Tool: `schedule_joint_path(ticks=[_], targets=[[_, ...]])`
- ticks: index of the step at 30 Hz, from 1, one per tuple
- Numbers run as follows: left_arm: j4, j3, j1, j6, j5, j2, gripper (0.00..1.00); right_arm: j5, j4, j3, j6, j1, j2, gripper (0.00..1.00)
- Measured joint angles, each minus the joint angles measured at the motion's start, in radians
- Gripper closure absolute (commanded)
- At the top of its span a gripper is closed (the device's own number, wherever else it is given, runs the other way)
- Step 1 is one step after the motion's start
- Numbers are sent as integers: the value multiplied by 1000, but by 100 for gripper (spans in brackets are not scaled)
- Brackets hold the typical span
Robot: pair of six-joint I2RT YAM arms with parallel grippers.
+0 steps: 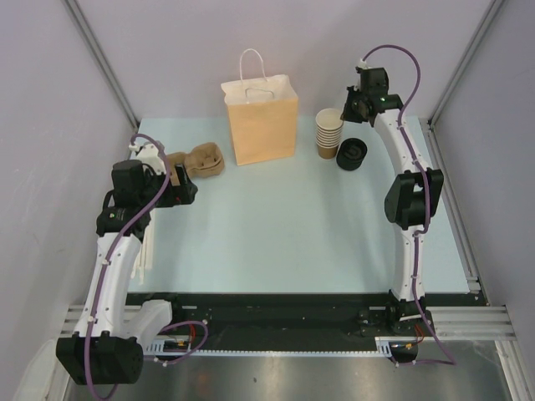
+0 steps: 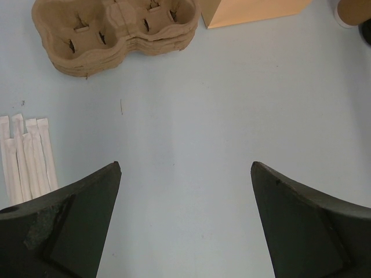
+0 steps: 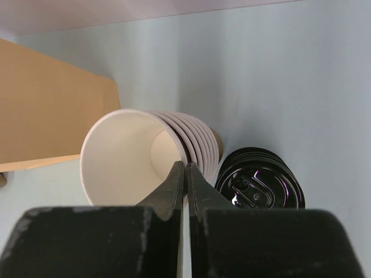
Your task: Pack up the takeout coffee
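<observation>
No lidded takeout coffee shows in any view. A stack of lidless tan paper cups (image 1: 328, 134) stands right of the brown paper bag (image 1: 262, 121), with a pile of loose black lids (image 1: 352, 154) beside it. My right gripper (image 1: 347, 113) hangs over the stack. In the right wrist view its jaws (image 3: 186, 165) are shut on the wall of the top cup (image 3: 127, 156), one finger inside the rim and one outside. My left gripper (image 2: 185, 165) hovers open over bare table at the left, with nothing between its fingers.
A stack of pulp cup carriers (image 1: 201, 161) lies left of the bag, just beyond my left gripper (image 1: 184, 189). Several paper-wrapped sticks (image 2: 26, 156) lie at the table's left edge. Walls close in the table on three sides.
</observation>
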Motion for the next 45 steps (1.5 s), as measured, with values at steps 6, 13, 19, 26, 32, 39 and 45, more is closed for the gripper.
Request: schedule_joint_path(ticks=[6, 13, 19, 26, 32, 39, 45], targets=[[0, 0, 0, -1, 0, 8, 1, -35, 0, 0, 21, -14, 0, 100], [0, 0, 0, -8, 1, 13, 0, -66, 0, 0, 41, -33, 0, 100], [0, 0, 0, -8, 1, 13, 1, -80, 0, 8, 45, -46, -5, 100], [0, 0, 0, -8, 1, 13, 0, -98, -1, 17, 45, -50, -29, 100], [0, 0, 0, -8, 2, 13, 1, -119, -1, 35, 52, -60, -53, 100], [0, 0, 0, -8, 4, 20, 1, -159, -2, 46, 71, -88, -105, 100], [2, 0, 0, -7, 31, 23, 0, -205, -1, 51, 88, -111, -172, 100]])
